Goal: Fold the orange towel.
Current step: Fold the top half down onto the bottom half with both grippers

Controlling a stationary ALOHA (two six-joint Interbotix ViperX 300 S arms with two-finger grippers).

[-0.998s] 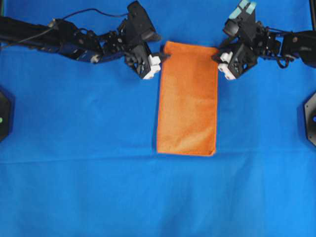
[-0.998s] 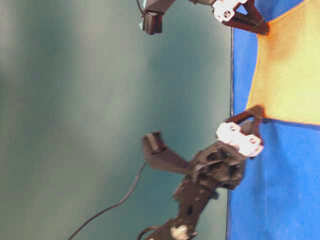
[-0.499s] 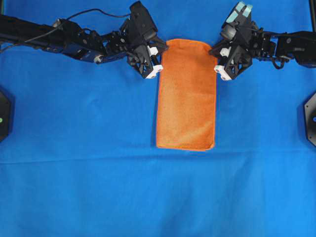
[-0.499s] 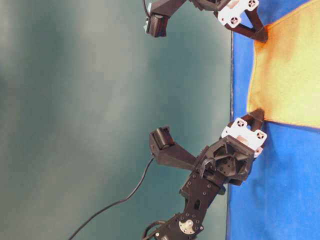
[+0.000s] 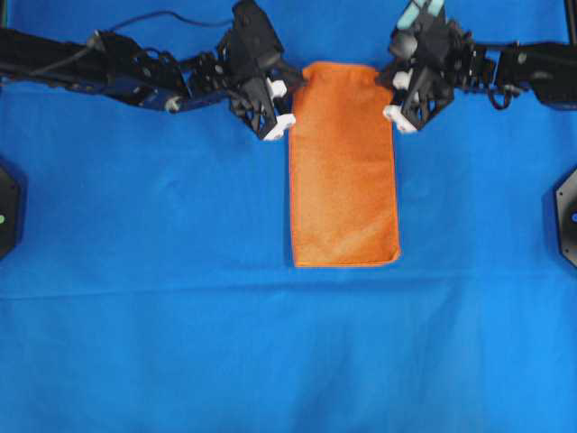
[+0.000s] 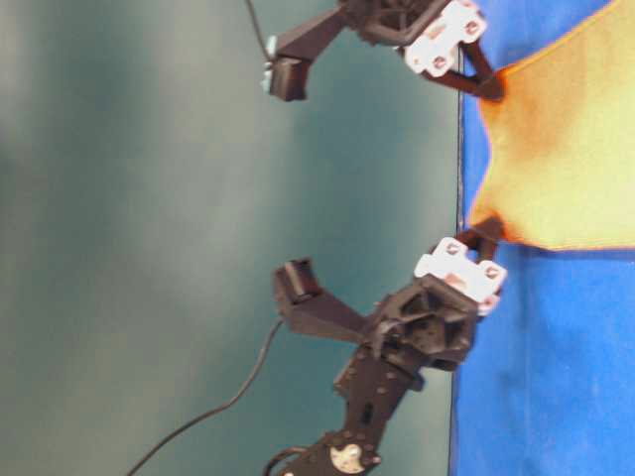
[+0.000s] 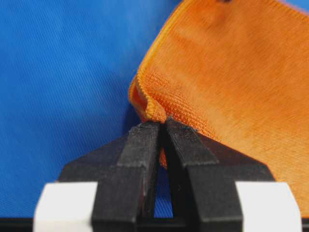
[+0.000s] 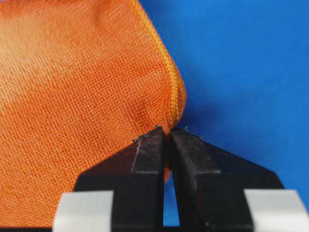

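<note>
The orange towel lies as a long narrow strip on the blue cloth covering the worktop, long axis running from the far edge, where both arms sit, toward the near edge in the overhead view. The left gripper is at the far left corner, the right gripper at the far right corner; each arm is nearest its own corner, and the free short edge lies well away toward the near side. So the next fold, as I judge it, carries the far end along the long axis onto the near end.

Left fingers are pinched closed on the corner hem, cloth bunched between the tips. Right fingers are likewise clamped on their corner. The table-level view shows both corners pulled up off the worktop, towel tented between them.

Versus a second ago: both sets of fingers were open, straddling the corners; now both are closed. The far edge has risen and drawn slightly back toward the arms, its corners now pulled into points. The near edge has shifted a little.
</note>
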